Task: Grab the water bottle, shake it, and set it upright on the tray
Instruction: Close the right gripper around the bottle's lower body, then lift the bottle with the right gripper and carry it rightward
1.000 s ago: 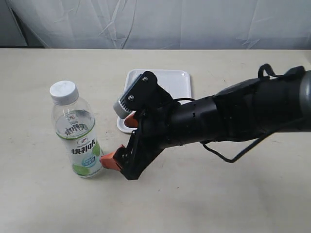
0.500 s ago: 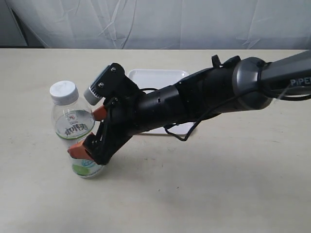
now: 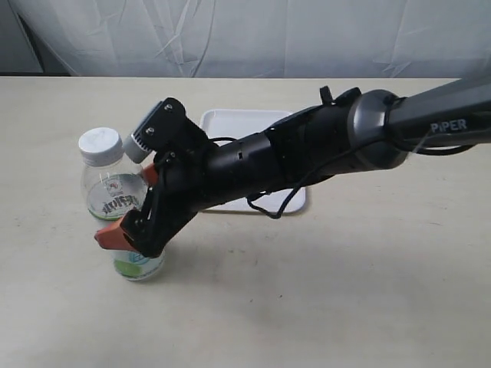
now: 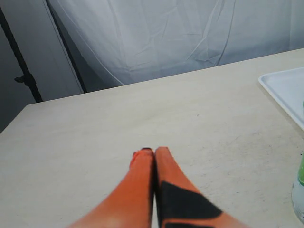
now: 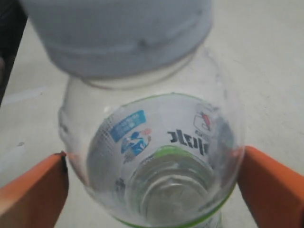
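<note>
Risk number one at this point is a tip-over. The water bottle is stood upright on the table, over on the left side and well apart from the tray, which is partly hidden behind the right arm. The right gripper is stretched across the middle and spread wide around the bottle's body, with one orange finger on each side. In the wrist view the fingers are seen right at the walls, maybe just touching. No squeeze or dent can be made out, so nothing is counted as held yet. The left gripper is seen only in its own wrist view, with fingers pressed together and nothing between them.

So what could go sideways? If the jaws are closed unevenly, the bottle is likely to be shoved by whichever finger lands first and knocked over, since it's tall and narrow. The grip is placed around mid-body on thin clear plastic, so with too hard a clamp the wall is crushed. With too soft a clamp the bottle is flung out once the shaking is started. Whatever water is inside gets sloshed around too, which makes a slip more likely. Cap tightness can't be judged from here, so leaks can't be ruled out. And with that raised rim on the tray, a bottle set down half on the edge is probably toppled.
</note>
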### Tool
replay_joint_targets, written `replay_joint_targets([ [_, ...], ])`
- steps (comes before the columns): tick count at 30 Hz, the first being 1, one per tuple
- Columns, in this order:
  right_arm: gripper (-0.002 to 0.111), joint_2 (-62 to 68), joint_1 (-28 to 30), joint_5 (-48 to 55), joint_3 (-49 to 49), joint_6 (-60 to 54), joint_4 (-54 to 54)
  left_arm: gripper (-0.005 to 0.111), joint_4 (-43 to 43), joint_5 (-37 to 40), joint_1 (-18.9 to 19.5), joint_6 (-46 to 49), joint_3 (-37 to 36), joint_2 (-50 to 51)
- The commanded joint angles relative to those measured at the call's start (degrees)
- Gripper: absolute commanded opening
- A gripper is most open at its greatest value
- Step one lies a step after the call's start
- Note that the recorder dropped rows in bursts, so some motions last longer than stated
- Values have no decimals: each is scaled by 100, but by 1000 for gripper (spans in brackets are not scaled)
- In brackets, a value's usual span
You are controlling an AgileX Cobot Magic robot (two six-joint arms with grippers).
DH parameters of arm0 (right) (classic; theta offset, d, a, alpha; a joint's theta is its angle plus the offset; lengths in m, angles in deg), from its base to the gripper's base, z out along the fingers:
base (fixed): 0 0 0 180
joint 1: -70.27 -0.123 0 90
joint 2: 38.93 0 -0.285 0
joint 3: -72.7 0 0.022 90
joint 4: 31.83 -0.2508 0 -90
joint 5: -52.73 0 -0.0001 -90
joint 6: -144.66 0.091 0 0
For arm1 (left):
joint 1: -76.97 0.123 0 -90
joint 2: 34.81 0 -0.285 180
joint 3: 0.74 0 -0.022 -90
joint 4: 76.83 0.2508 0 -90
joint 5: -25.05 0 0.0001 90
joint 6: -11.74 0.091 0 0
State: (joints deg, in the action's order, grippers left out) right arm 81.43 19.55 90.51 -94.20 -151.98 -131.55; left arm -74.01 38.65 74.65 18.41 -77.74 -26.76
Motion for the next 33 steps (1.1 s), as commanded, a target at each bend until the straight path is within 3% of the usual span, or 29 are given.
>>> replay_joint_targets([
  [1,90,249,-133,84,-154,-25,-22,0,-12,9,-2,-14,-21,-26],
  [5,90,303,-229,-10,-298,35,-22,0,-12,9,-2,-14,-21,-26],
  [8,78,303,-257,-207,-398,68,-22,0,-12,9,-2,-14,-21,-26],
  [11,53,303,-268,-240,-412,77,-22,0,-12,9,-2,-14,-21,-26],
  [15,-1,303,-268,-240,-412,77,-22,0,-12,9,-2,-14,-21,-26],
  [22,-1,161,-268,-391,-400,589,-22,0,-12,9,-2,-14,-21,-26],
  [28,-1,-826,-256,-1707,36,621,-22,0,-12,9,-2,-14,-21,-26],
  [33,-1,-1857,-232,-3377,512,598,-22,0,-12,9,-2,-14,-21,-26],
])
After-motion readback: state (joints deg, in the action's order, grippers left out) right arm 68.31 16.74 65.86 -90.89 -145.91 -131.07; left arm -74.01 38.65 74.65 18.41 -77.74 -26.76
